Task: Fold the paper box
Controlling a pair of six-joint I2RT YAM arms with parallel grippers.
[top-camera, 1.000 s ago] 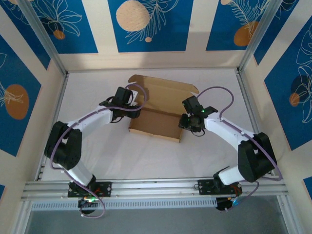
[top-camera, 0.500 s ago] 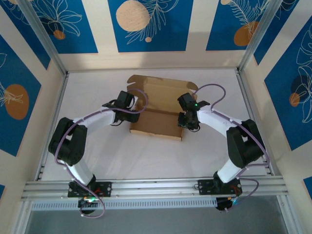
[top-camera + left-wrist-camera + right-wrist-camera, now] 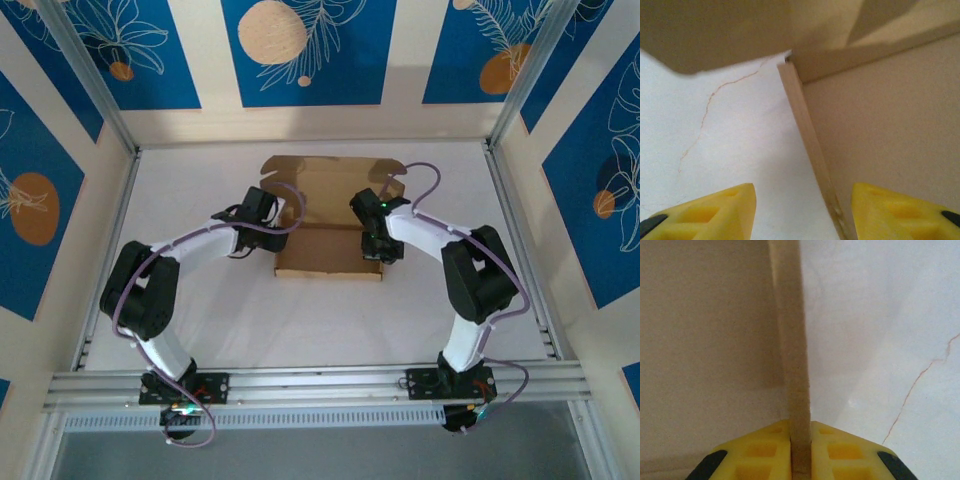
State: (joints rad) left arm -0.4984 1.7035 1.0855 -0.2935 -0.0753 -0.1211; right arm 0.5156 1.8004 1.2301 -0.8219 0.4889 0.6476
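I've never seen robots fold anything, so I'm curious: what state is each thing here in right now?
Plain brown cardboard box: only partly folded, with the lid panel lying open at the back and thin side walls standing up.
Left gripper: open, its yellow fingers astride the box's left wall.
Right gripper: shut on the box's upright right wall.

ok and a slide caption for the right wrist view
Close-up: right gripper shut on a thin side wall of the paper box, seen edge-on, with the white table to its right.
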